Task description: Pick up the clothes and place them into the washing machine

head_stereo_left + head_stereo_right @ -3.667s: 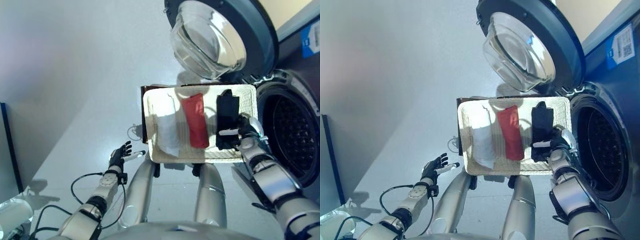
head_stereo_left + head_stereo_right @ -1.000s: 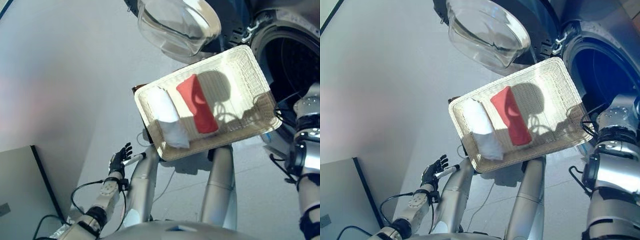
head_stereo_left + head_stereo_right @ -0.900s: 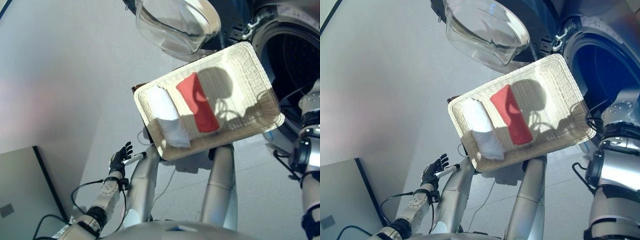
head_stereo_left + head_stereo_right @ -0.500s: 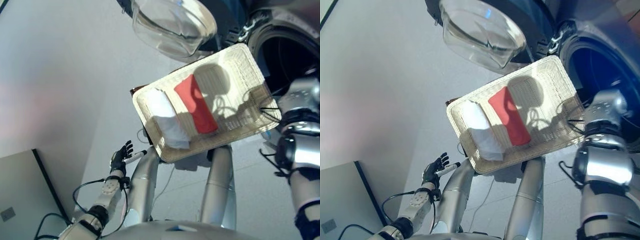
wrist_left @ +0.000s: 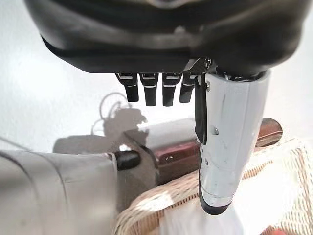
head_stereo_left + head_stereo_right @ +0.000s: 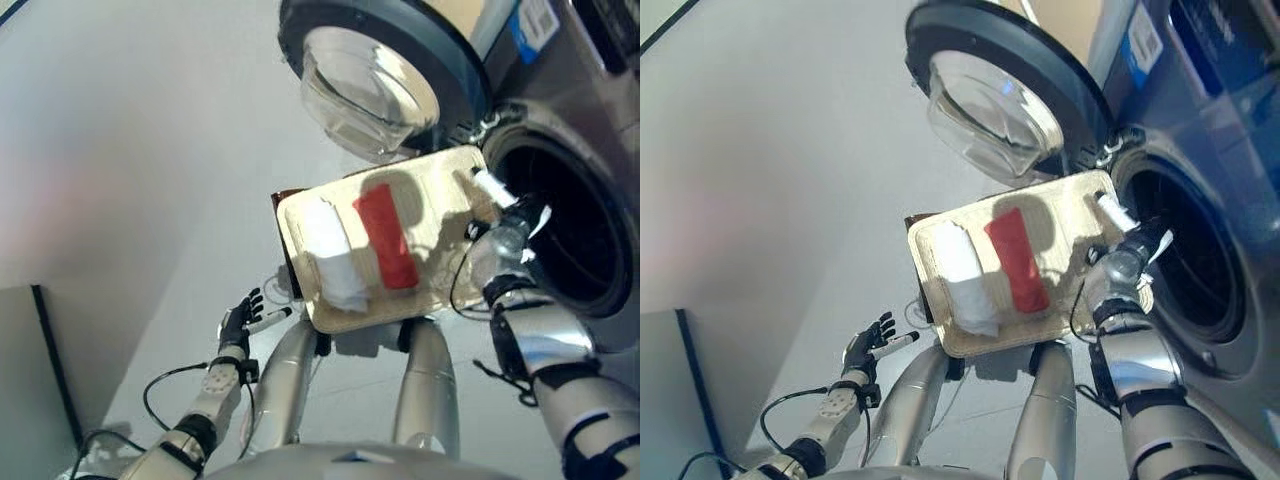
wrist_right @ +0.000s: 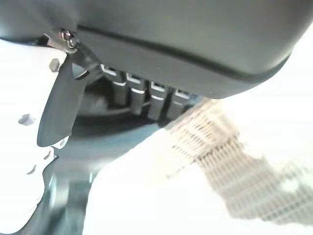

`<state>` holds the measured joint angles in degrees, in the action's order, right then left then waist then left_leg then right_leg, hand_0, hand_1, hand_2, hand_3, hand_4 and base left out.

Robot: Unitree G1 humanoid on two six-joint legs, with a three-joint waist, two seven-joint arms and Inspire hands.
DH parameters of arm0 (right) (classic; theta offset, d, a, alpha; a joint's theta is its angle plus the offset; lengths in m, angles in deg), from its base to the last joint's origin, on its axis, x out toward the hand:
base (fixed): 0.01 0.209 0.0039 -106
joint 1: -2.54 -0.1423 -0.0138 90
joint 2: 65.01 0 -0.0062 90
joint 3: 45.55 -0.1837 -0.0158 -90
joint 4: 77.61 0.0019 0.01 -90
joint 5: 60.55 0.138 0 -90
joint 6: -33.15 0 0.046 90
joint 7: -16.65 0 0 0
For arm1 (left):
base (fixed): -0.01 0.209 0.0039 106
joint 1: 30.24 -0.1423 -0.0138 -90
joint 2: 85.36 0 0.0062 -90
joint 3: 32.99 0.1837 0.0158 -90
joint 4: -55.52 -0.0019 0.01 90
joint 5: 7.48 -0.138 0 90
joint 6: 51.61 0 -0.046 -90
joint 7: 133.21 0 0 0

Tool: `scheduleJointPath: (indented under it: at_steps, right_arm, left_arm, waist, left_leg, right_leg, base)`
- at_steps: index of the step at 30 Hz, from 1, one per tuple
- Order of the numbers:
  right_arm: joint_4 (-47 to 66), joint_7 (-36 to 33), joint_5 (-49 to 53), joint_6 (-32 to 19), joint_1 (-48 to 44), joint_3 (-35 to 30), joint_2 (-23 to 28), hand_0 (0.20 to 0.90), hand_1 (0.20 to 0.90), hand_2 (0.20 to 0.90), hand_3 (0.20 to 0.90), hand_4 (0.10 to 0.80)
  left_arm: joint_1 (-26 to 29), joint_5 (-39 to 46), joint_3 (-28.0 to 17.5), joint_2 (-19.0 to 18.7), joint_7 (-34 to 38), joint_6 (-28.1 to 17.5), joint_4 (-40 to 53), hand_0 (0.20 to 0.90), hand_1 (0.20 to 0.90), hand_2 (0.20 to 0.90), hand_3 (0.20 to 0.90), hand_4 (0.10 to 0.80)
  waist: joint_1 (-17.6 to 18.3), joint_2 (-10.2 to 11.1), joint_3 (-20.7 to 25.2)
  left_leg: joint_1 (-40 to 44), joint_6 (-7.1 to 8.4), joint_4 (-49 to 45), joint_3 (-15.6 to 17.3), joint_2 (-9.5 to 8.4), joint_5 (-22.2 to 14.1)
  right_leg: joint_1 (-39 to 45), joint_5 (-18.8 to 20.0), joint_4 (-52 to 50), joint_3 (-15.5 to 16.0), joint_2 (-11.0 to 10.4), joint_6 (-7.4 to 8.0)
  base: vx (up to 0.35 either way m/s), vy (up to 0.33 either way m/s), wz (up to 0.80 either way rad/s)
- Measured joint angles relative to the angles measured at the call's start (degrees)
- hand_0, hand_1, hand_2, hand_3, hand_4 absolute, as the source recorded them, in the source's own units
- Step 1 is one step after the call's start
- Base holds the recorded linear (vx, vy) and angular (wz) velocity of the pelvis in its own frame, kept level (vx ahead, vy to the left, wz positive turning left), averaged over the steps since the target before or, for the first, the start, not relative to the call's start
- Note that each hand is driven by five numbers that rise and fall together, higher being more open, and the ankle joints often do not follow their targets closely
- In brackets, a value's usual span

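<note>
A cream wicker basket (image 6: pixel 440 200) sits in front of me. A folded white cloth (image 6: pixel 330 250) lies at its left and a folded red cloth (image 6: pixel 385 235) in its middle. No black garment shows anywhere. My right hand (image 6: pixel 500 218) hovers over the basket's right edge beside the washing machine's dark drum opening (image 6: pixel 560 230). Its fingers (image 7: pixel 146 93) are straight and hold nothing. My left hand (image 6: pixel 240 320) hangs open low at the left, apart from the basket; its wrist view shows the basket rim (image 5: pixel 161 196) and the white cloth (image 5: pixel 264 196) past its thumb (image 5: pixel 230 142).
The machine's round glass door (image 6: pixel 380 80) stands swung open above the basket's far side. A dark brown stand (image 5: pixel 195 147) pokes out under the basket's left end. Pale floor (image 6: pixel 150 150) stretches to the left, with a dark panel edge (image 6: pixel 50 370) at the lower left.
The camera has shifted. The black garment held at the basket's right end is gone from view. My right hand has come back from the drum side to the basket's right edge.
</note>
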<state>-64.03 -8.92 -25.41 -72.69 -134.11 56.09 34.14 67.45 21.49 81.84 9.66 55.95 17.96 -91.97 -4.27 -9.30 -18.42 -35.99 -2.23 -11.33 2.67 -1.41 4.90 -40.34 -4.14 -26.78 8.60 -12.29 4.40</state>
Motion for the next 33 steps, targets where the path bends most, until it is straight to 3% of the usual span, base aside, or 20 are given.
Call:
scheduleJointPath:
  at_steps: [6, 13, 18, 22, 25, 33]
  right_arm:
    - [-0.9, 2.1, -13.1, 3.5, 1.9, 6.3, -1.9, 0.900, 0.900, 0.900, 0.900, 0.800]
    - [-3.1, 1.9, -17.1, 4.7, 1.7, 8.1, -4.2, 0.900, 0.900, 0.900, 0.900, 0.800]
    - [-3.2, 1.9, -17.8, 4.8, 2.3, 8.1, -6.6, 0.900, 0.900, 0.900, 0.900, 0.800]
    - [-3.3, 1.5, -17.8, 4.8, 2.4, 8.6, -6.7, 0.900, 0.900, 0.900, 0.900, 0.800]
    - [-3.3, 1.4, -17.9, 4.8, 1.3, 8.9, -6.8, 0.900, 0.900, 0.900, 0.900, 0.800]
    - [-5.7, -5.4, -19.3, 4.9, -0.5, 11.1, -6.3, 0.900, 0.900, 0.900, 0.900, 0.800]
  left_arm:
    - [0.5, -2.5, -1.2, -0.1, 0.2, 0.0, -1.9, 0.900, 0.900, 0.900, 0.900, 0.800]
    - [1.3, -3.6, -2.4, -1.9, 1.4, 0.1, -3.6, 0.900, 0.900, 0.900, 0.900, 0.800]
    - [1.7, -3.6, -3.9, -2.7, 2.2, 0.1, -3.8, 0.900, 0.900, 0.900, 0.900, 0.800]
    - [3.2, -3.6, -4.1, -3.4, 2.5, 0.0, -2.5, 0.900, 0.900, 0.900, 0.900, 0.800]
    - [4.1, -3.6, -4.1, -3.5, 2.8, 0.0, -1.2, 0.900, 0.900, 0.900, 0.900, 0.800]
    - [4.5, -3.0, -5.2, -3.9, 3.8, -0.2, 4.5, 0.900, 0.900, 0.900, 0.900, 0.800]
  waist:
    - [-1.0, 2.4, -0.1]
    - [-3.3, 4.8, -1.4]
    - [-4.1, 7.1, -3.0]
    - [-4.6, 7.0, -4.0]
    - [-6.0, 7.0, -6.0]
    - [-6.9, 7.0, -7.1]
  left_leg:
    - [0.7, 0.18, 1.9, -2.9, 0.38, 2.0]
    - [0.6, 1.35, 3.3, -6.1, 0.34, 3.4]
    - [0.2, 1.51, 3.6, -6.5, 0.30, 3.6]
    - [-1.9, 2.07, 3.5, -9.1, 0.22, 4.2]
    - [-2.4, 2.20, 3.5, -9.6, 0.22, 4.4]
    - [-7.7, 2.51, 0.9, -12.7, -1.78, 4.4]
  right_leg:
    - [2.3, 0.2, 0.9, 3.4, 0.2, -0.69]
    - [3.1, -0.5, 0.9, 6.3, 0.0, -1.20]
    - [3.1, -0.5, 1.0, 6.9, 0.0, -1.25]
    - [2.9, -0.8, 0.9, 9.7, -0.1, -1.54]
    - [2.6, -1.4, 0.5, 9.9, -0.1, -1.62]
    - [-1.2, -5.0, -4.4, 12.6, -2.7, -1.93]
  base:
    - [0.037, -0.045, 0.22]
    - [0.020, -0.009, 0.19]
    - [0.004, -0.015, 0.06]
    - [0.002, -0.010, 0.30]
    - [-0.015, 0.000, 0.20]
    - [-0.022, 0.009, 0.30]
